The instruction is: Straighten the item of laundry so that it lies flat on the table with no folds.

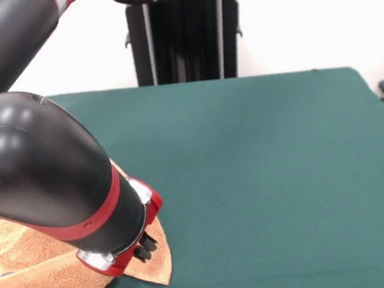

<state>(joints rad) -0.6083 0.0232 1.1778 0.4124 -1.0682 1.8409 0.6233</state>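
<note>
Towel (pixel 28 279), orange-tan terry, lay rumpled with a raised fold at the green worktop's (pixel 263 178) near left corner, partly beneath the arm (pixel 39 179); state of the fingers (pixel 145 246) could not be told

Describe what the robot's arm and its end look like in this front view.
The arm is thick, rounded, glossy black, with red bands at its joints and a silver ring near the wrist. Its end is a red-trimmed collar carrying small black parts. No cables are visible, but a small marking shows on the red band near the wrist. The gripper itself is visible as those small black parts.
</note>
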